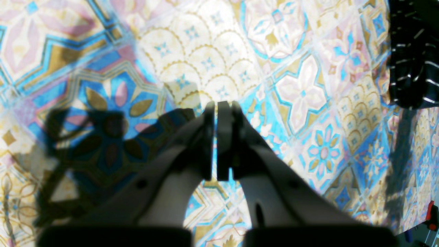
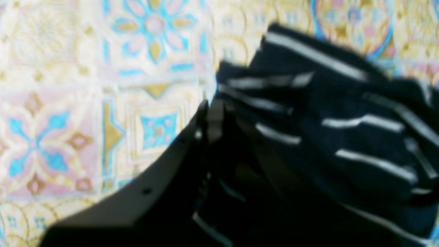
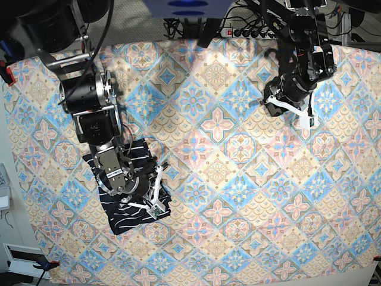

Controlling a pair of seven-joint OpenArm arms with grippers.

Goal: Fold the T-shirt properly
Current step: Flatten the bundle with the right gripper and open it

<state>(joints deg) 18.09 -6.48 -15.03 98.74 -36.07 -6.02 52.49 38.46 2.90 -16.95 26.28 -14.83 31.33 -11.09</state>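
While left fingers (image 1: 216, 106) meet empty, right fingers (image 2: 209, 118) are shut at the T-shirt (image 2: 329, 137).

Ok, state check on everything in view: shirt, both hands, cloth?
T-shirt: folded in a small, fairly flat rectangle on the tablecloth, under the right arm.
Right hand: shut, at the shirt's edge; fabric pinched or not, cannot tell.
Left hand: shut, empty, over bare cloth away from the shirt.
Tablecloth: spread flat over the table.

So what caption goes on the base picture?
Right arm's jaws shut at the T-shirt; left arm waits apart over the tablecloth.
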